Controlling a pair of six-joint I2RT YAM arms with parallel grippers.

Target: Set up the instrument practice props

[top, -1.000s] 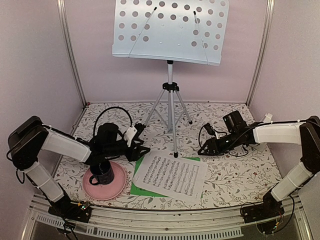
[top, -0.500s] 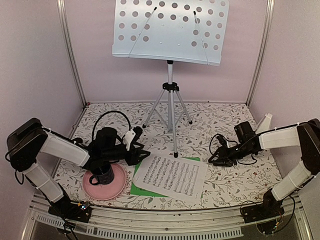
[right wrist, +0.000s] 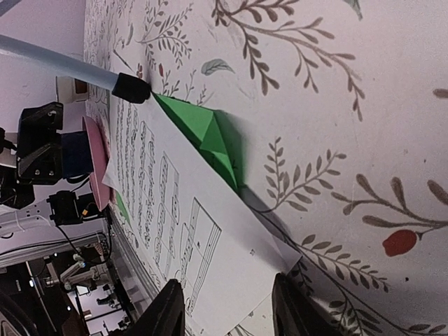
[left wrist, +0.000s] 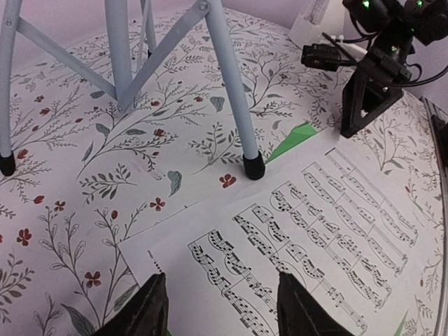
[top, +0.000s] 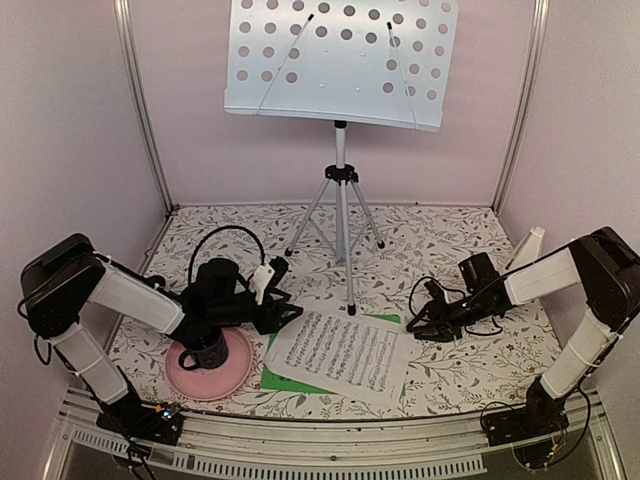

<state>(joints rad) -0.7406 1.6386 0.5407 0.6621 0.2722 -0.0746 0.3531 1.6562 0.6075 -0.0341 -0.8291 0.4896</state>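
The pale-blue perforated music stand point(top: 340, 60) rises on its silver tripod point(top: 342, 220) at the back of the table. A white sheet of music point(top: 345, 352) lies flat in front, on top of a green sheet point(top: 275, 378). My left gripper point(top: 285, 315) is open, low over the white sheet's left corner point(left wrist: 210, 238), fingertips either side point(left wrist: 222, 308). My right gripper point(top: 415, 325) is open and down at table level. It straddles the white sheet's right corner point(right wrist: 210, 238), where the green sheet point(right wrist: 206, 136) curls up. The white metronome point(top: 528, 247) stands far right.
A dark mug point(top: 203, 350) sits on a pink plate point(top: 235, 372) under my left arm. A tripod foot point(left wrist: 253, 165) rests just beyond the sheet's far edge. Cabin walls close in on both sides, and a metal rail point(top: 300, 440) runs along the front.
My right gripper has dropped lower and settled at the sheet's right corner, its jaws narrowing a little. My left gripper has barely moved, still over the sheet's left corner.
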